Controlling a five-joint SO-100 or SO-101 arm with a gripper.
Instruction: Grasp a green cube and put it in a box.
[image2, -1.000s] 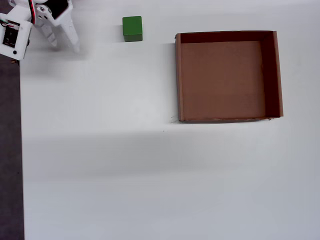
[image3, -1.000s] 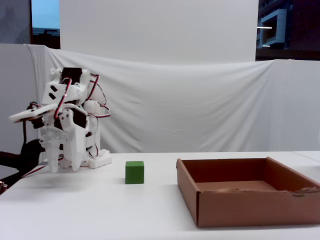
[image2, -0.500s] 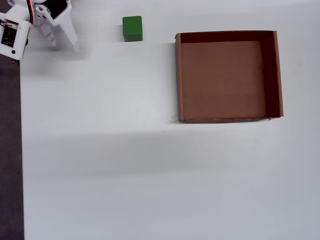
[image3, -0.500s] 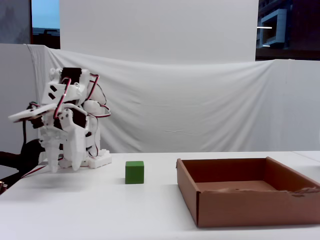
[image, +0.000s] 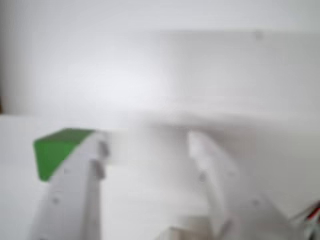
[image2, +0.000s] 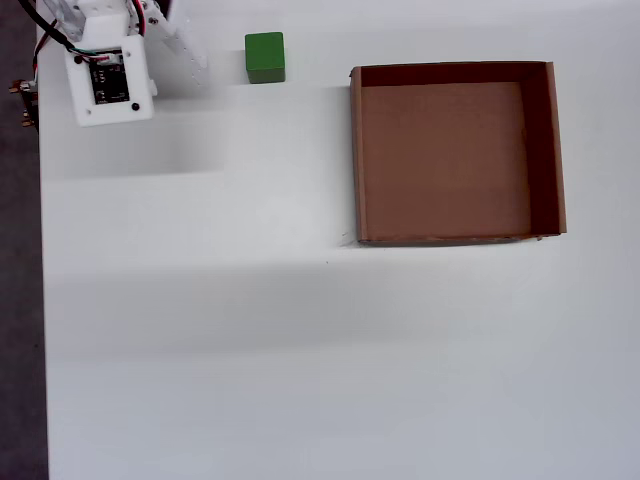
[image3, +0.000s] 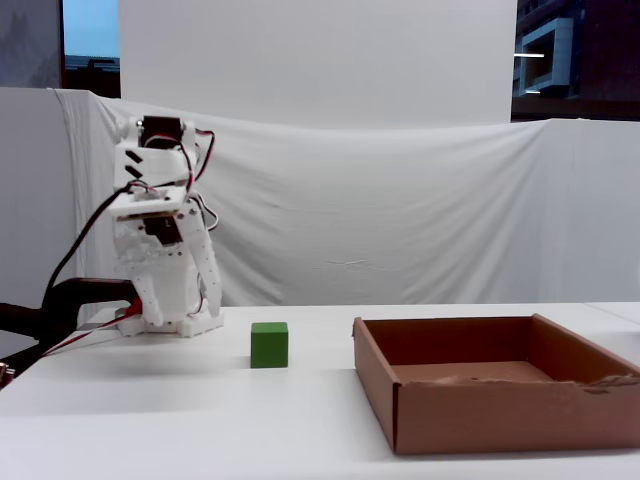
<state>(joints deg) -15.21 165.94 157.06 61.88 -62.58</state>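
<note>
My gripper (image: 145, 145) hangs with its 2 fingers spread and empty, aimed low toward the green cube (image2: 265, 56), which sits on the white table (image2: 300, 350) near the box (image2: 545, 150), presumably to line up a grasp.

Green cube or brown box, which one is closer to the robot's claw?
The green cube. In the overhead view it sits just right of the gripper, while the box lies farther right.

Bright green cube (image2: 265, 56), plain brown cardboard box (image2: 540, 150), white counter (image2: 250, 350), white arm (image3: 160, 250) with red and black wires, white cloth backdrop (image3: 400, 210).
</note>
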